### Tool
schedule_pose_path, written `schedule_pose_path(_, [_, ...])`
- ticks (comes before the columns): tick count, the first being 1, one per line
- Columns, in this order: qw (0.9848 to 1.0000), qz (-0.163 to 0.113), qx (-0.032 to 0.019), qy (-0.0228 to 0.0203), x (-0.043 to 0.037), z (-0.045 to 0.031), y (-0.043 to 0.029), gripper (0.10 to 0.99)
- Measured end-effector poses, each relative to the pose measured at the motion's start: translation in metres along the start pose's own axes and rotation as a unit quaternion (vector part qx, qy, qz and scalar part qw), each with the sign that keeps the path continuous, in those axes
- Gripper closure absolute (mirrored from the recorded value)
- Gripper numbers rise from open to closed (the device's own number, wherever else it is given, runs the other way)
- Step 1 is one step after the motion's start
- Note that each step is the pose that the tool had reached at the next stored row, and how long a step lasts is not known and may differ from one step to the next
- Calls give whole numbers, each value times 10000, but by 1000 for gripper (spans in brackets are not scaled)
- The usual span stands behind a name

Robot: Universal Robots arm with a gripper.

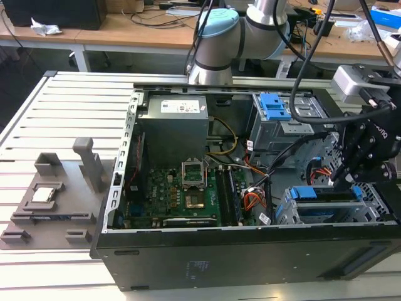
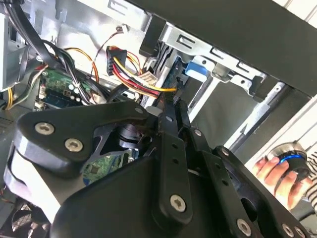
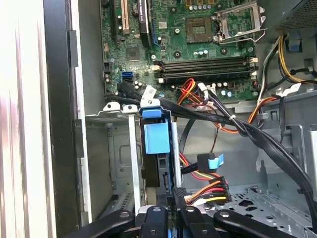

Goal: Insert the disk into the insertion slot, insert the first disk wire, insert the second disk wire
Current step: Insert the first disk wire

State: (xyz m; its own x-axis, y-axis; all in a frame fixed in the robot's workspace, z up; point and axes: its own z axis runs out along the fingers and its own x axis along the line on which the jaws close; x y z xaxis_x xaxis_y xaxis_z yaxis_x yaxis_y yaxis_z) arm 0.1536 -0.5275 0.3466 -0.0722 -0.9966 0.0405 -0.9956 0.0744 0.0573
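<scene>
End effector, closed to a narrow gap, is poised at 4 o'clock in the exterior view, over the disk, which already stands seated in the slot. It likely hangs there to reach the coloured wire plug just beside it. Whether it pinches anything is hidden.

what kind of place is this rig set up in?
Most likely a robotics lab or workshop: an open desktop computer case lies on a slotted metal table, a robot arm stands behind it, and wooden workbenches strewn with cables line the back.
</scene>
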Motion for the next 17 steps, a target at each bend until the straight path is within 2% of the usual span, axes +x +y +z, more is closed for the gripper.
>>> schedule_pose_path(17, [10000, 3, 0, 0, -25, 36, 18, 922])
